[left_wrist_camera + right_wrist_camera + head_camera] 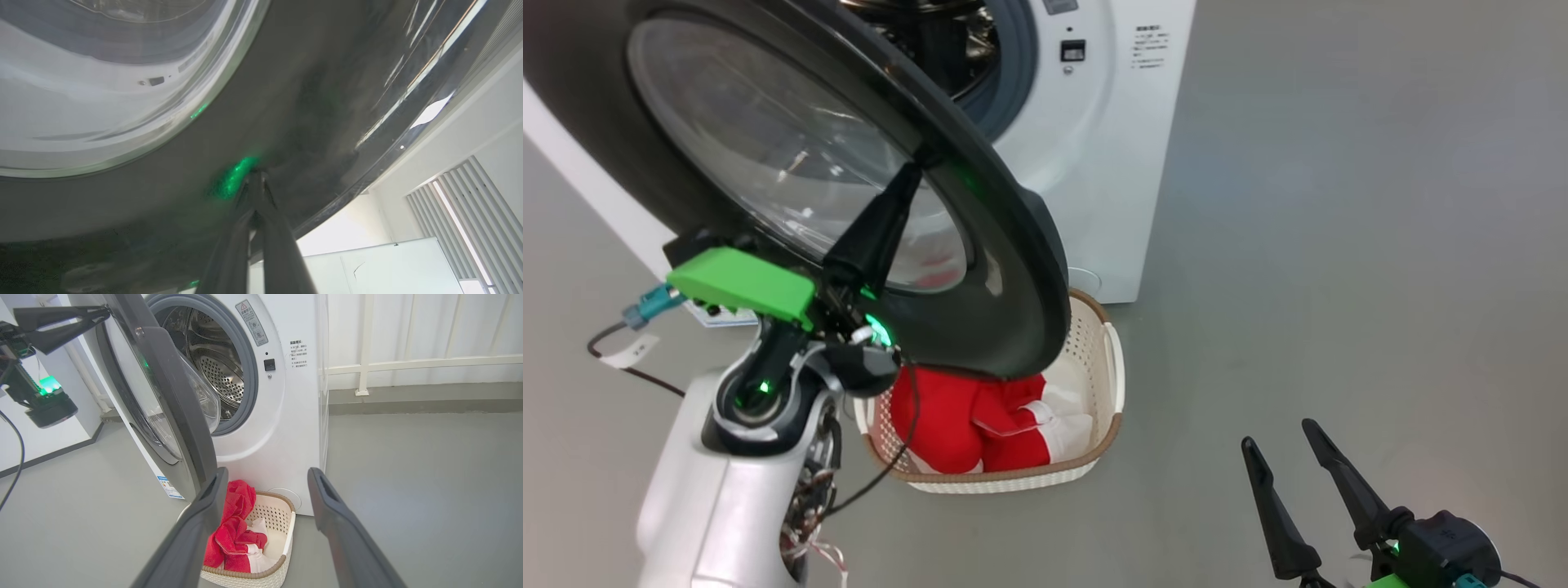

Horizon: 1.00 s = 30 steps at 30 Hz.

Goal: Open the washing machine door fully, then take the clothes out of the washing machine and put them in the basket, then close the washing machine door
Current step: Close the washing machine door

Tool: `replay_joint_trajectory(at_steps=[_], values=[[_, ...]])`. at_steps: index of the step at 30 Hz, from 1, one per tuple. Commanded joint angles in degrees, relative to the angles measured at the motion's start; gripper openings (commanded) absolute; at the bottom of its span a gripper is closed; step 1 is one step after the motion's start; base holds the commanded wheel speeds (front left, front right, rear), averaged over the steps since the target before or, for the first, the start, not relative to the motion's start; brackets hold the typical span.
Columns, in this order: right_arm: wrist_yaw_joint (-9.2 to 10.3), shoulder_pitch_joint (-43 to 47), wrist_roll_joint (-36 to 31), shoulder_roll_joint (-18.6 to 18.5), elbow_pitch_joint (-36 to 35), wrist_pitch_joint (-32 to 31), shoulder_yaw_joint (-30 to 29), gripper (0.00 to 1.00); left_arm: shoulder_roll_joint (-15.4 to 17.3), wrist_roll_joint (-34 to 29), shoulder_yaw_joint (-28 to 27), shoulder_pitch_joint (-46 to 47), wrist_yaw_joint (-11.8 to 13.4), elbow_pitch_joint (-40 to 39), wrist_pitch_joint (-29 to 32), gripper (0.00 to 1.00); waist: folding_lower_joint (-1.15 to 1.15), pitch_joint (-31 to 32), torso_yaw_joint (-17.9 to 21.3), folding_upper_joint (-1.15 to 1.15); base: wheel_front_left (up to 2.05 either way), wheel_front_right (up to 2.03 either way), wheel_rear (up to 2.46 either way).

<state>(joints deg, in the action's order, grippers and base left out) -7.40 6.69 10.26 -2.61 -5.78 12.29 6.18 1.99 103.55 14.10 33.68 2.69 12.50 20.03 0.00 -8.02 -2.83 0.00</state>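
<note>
The clothes (968,429) lie in the basket (1112,384) on the floor before the washing machine (1111,163), so only closing seems left. The washing machine door (1013,269) stands partly open. The left gripper (919,167), fingers pressed together, touches its black rim, and the right gripper (1280,434) is spread wide and empty.

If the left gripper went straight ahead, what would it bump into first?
The washing machine door. The shut left gripper points straight at its black rim, and its tips seem to touch it.
</note>
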Motion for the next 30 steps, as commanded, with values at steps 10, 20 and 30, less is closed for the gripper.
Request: replay_joint_trajectory(at_steps=[10, 20, 30], values=[[-0.09, -2.8, -0.2, -0.3, -1.3, 0.9, 1.4, 1.0, 0.9, 1.0, -1.9, 7.9, -3.2, 3.5, -2.8, 0.0, 0.0, -2.6, 4.3, 0.0, 0.0, 0.0, 0.0], [-0.09, -4.1, -0.2, -0.3, -1.2, 1.3, 1.5, 1.0, 0.9, 1.6, -2.3, 14.3, -5.9, 11.6, -3.1, 0.0, 0.0, -5.1, 7.1, 0.0, 0.0, 0.0, 0.0], [-0.09, -4.4, -0.5, -0.3, -1.3, 1.6, 1.5, 1.0, 1.3, 1.3, -4.1, 17.8, -8.1, 17.2, -3.6, 0.0, 0.0, -6.2, 9.3, 0.0, 0.0, 0.0, 0.0]])
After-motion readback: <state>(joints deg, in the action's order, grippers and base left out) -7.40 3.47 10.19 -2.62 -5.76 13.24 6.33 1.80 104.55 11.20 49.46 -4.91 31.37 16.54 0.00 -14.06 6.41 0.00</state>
